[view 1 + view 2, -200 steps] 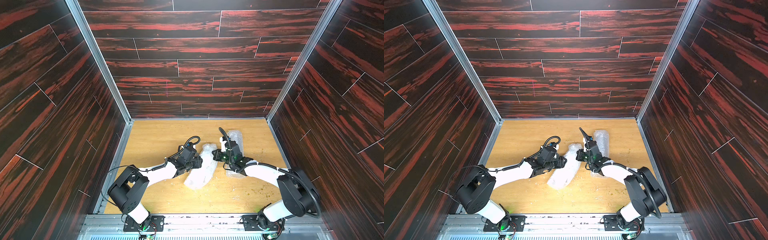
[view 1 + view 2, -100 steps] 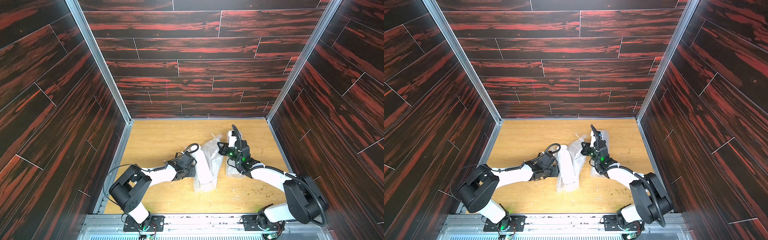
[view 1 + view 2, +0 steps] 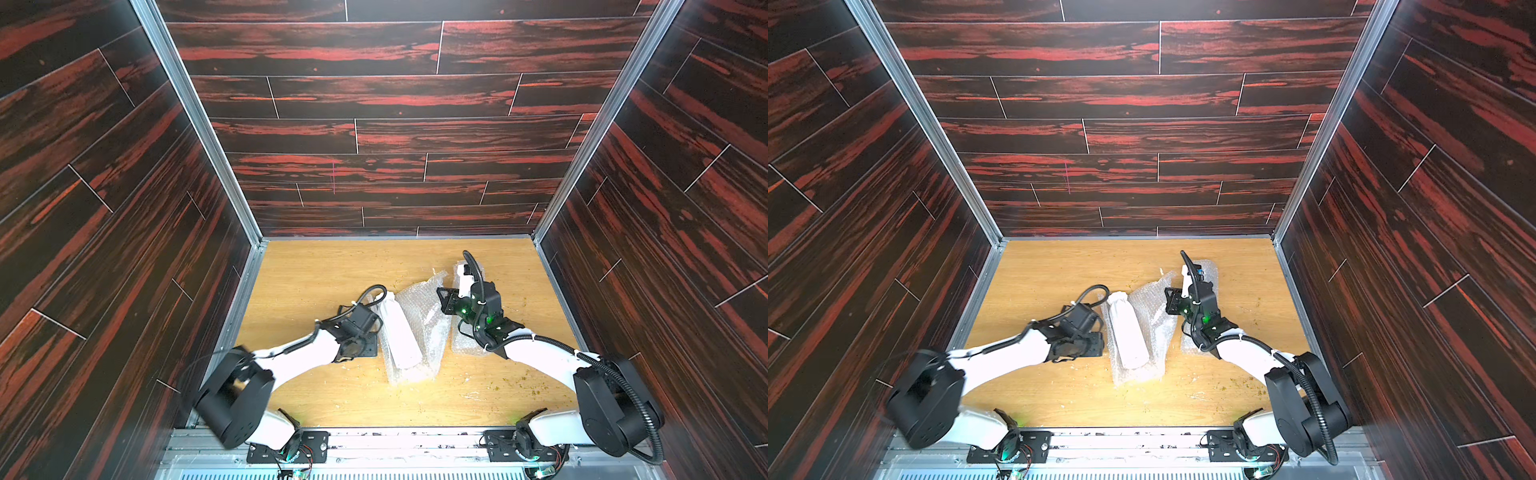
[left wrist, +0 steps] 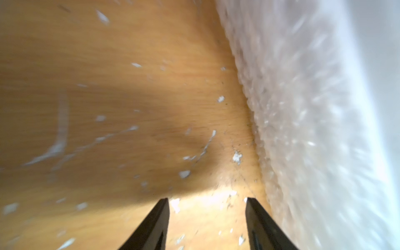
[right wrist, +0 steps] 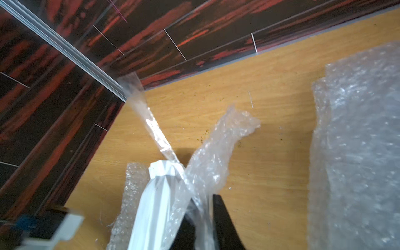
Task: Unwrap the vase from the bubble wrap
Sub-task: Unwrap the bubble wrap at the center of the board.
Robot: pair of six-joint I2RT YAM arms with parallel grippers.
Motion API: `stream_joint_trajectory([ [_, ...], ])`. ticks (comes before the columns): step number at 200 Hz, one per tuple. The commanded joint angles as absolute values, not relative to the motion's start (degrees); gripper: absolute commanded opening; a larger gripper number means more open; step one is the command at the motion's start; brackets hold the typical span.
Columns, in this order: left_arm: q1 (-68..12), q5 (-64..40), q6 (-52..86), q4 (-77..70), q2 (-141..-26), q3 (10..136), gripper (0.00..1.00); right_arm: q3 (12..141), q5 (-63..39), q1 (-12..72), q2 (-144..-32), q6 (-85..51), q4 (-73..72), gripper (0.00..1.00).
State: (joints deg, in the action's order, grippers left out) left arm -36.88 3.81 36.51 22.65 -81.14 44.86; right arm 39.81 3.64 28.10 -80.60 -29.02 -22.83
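Lying at lower centre of a top view, the slender white vase (image 3: 397, 332) rests on the opened translucent whitish bubble wrap (image 3: 426, 320); the left gripper (image 4: 206, 200) stands apart and empty, just beside the wrap; the right gripper (image 5: 203, 201) has the wrap's edge between narrowly parted jaws; whether it pinches, I cannot tell.

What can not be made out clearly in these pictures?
- Right pincer: grip on the bubble wrap unclear; the wrap covers part of it, right wrist view.
- Second sheet: partly hidden under the right arm, both top views.
- Vase: base cut off by the picture's edge, right wrist view.
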Motion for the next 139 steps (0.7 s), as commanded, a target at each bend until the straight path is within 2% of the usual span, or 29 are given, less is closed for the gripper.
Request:
stream_joint_trajectory([
  [1, -36.21, 7.11, 36.25, 31.13, -75.64, 46.56, 0.65, 44.19, 6.08, 27.69, -79.61, -24.82, -17.03, 0.22],
  [28, -36.21, 8.61, 36.86, 36.48, -70.63, 50.99, 0.71, 49.97, 10.18, 27.47, -82.33, -21.37, -9.12, 0.28],
  [39, -36.28, 8.89, 37.66, 36.05, -70.27, 54.18, 0.75, 51.18, 10.96, 26.89, -83.08, -20.71, -7.88, 0.35],
  [64, -36.29, 8.14, 39.09, 36.68, -75.05, 63.52, 0.78, 52.17, 11.41, 25.09, -82.28, -19.87, -6.96, 0.51],
  [70, -36.25, 7.15, 39.62, 36.98, -77.16, 65.69, 0.78, 52.14, 11.87, 24.88, -81.37, -19.19, -6.59, 0.59],
  [77, -36.28, 6.67, 40.17, 36.89, -79.89, 68.16, 0.78, 51.99, 12.78, 24.92, -79.97, -18.02, -6.16, 0.64],
  [82, -36.3, 6.39, 40.53, 36.87, -81.94, 69.97, 0.78, 51.8, 13.33, 24.95, -78.96, -17.17, -5.72, 0.72],
  [91, -36.25, 5.89, 40.64, 37.67, -85.95, 73.83, 0.78, 51.51, 14.19, 24.9, -76.89, -15.65, -4.54, 0.79],
  [95, -36.3, 5.6, 40.77, 38.37, -87.69, 75.59, 0.78, 51.36, 14.34, 24.89, -76.01, -14.99, -4.04, 0.88],
  [99, -36.28, 5.35, 40.97, 39.17, -89.29, 77.51, 0.78, 51.14, 14.33, 24.88, -75.21, -14.41, -3.42, 0.93],
  [139, -36.69, 4.18, 43.74, 45.35, -103.11, 89.81, 0.78, 43.71, 12.89, 25.05, -65.65, -13.98, -0.98, 0.95],
])
